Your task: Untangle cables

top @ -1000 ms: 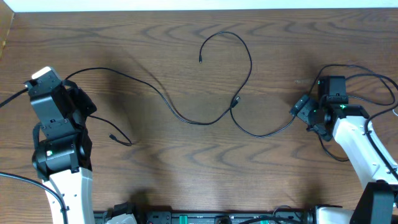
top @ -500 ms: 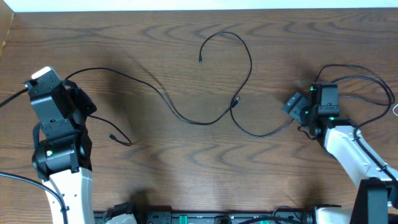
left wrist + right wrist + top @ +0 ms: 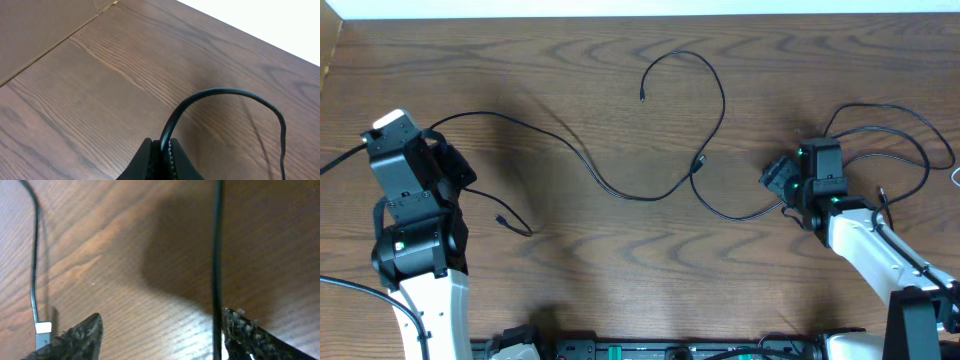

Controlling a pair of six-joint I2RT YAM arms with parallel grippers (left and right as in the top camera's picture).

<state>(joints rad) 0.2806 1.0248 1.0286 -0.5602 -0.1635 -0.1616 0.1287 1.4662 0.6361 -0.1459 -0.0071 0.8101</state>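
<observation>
A thin black cable (image 3: 620, 194) runs from my left gripper (image 3: 432, 140) across the table to a small plug joint (image 3: 700, 162). From there it loops up to a free end (image 3: 642, 95). Another stretch (image 3: 740, 214) curves from the joint to my right gripper (image 3: 775, 178). The left gripper (image 3: 162, 147) is shut on the black cable (image 3: 225, 92). The right gripper (image 3: 162, 317) is open just above the table, and the cable (image 3: 217, 245) passes between its jaws, close to the right finger. A second strand with a white-tipped plug (image 3: 43, 327) lies by its left finger.
A short cable end with a small plug (image 3: 502, 219) lies near the left arm. The right arm's own thicker black wires (image 3: 890, 130) loop behind it. The table's far edge and the left side wall (image 3: 45, 30) border the wooden surface.
My right gripper has moved left along the cable, toward the table's middle. The left arm and the cable layout have not visibly moved.
</observation>
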